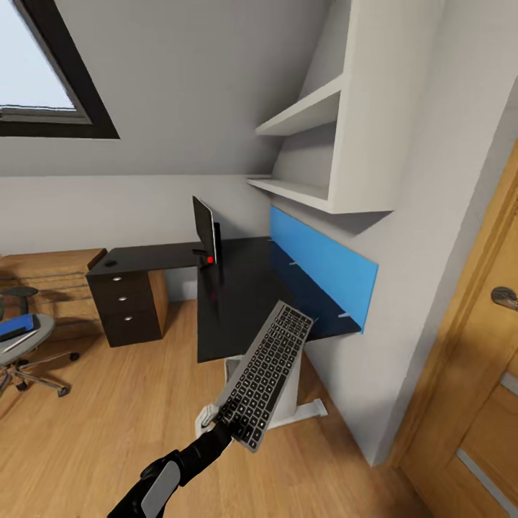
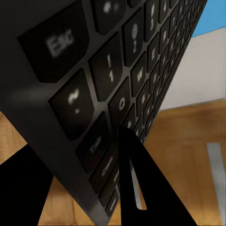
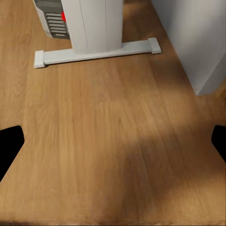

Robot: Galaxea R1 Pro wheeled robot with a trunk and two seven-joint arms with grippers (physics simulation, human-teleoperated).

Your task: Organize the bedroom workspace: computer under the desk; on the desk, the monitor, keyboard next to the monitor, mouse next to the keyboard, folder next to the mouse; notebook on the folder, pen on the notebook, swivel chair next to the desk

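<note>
Left gripper (image 1: 224, 424) clamped on the keyboard's (image 1: 267, 373) near end, lifted before the desk (image 1: 237, 288) (monitor (image 1: 205, 230) upright), right gripper's fingertips (image 3: 9, 146) spread wide, empty.

Long black L-shaped desk (image 1: 237, 288) looks glossy; slim dark grey keyboard (image 1: 267, 374) is matt plastic; warm wood-plank floor (image 3: 113, 141) has a soft sheen.

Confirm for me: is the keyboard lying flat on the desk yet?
No, in the head view the keyboard is held in the air by the left gripper, tilted, its far end just over the desk edge.
</note>
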